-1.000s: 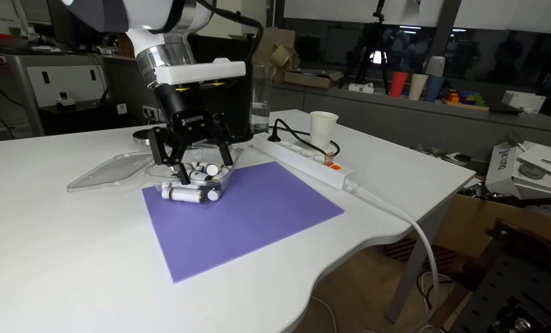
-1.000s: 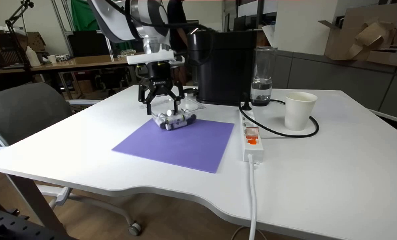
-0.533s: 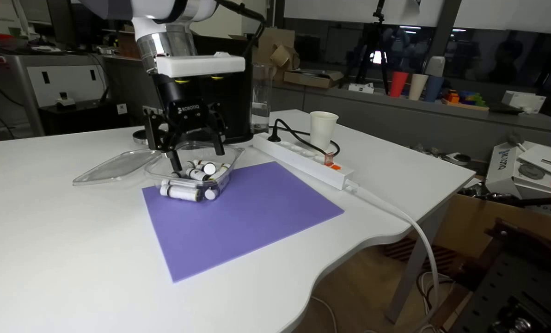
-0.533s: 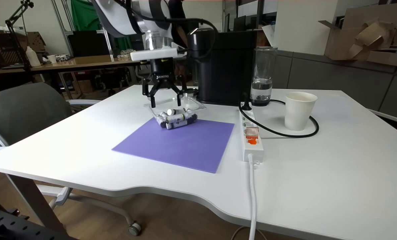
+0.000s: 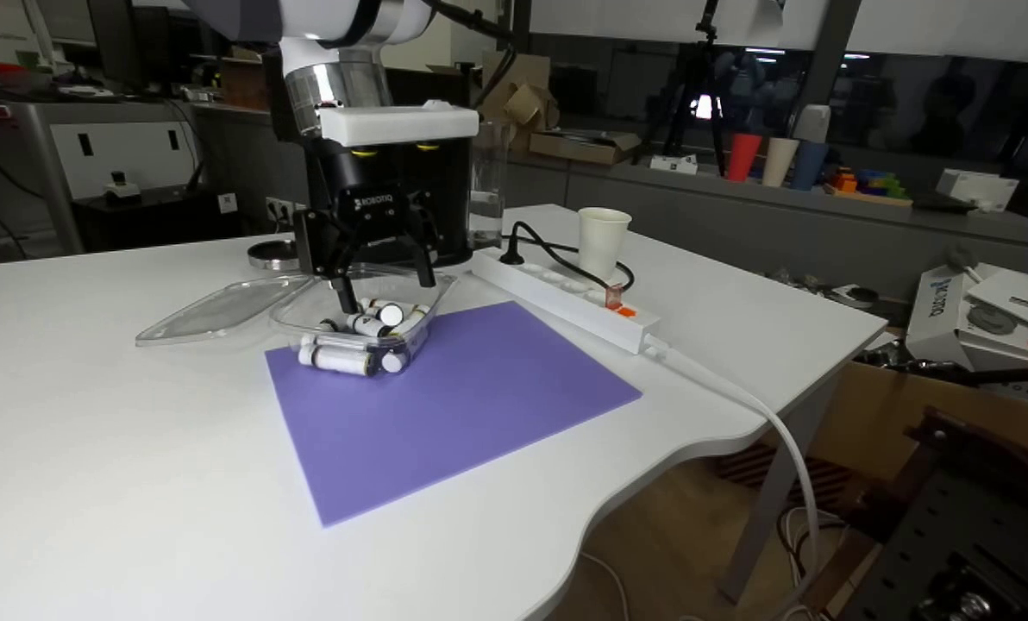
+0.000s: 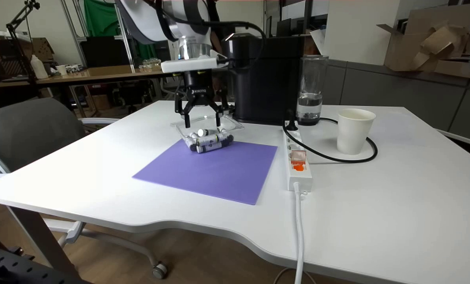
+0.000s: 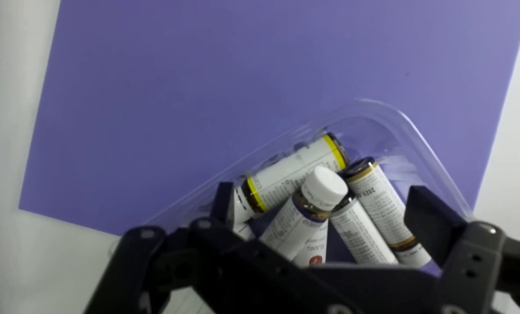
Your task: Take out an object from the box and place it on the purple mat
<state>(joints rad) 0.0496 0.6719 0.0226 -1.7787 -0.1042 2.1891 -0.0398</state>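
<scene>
Several small white-labelled bottles with dark ends point(image 5: 338, 359) lie jumbled in the clear plastic box point(image 5: 445, 289). One bottle with a white cap point(image 7: 291, 231) lies on top of others in the wrist view. The box point(image 7: 421, 139) stands partly on the purple mat point(image 5: 462, 414), over its edge. My gripper point(image 5: 389, 291) is open and empty above the box, also in an exterior view point(image 6: 202, 123). In the wrist view its fingertips point(image 7: 323, 205) stand wide apart on both sides of the bottles. The near end of the box is hidden by the gripper there.
The clear lid point(image 5: 212, 312) lies on the table beside the box. A tall black machine point(image 6: 268, 79) stands behind, next to a glass cylinder point(image 6: 310, 102). A white power strip point(image 5: 557, 297) with a cable and a paper cup point(image 5: 603, 244) stand past the mat.
My open gripper has risen slightly, then shifted right in both exterior views. The lid has shifted slightly, and the top bottle lies flatter.
</scene>
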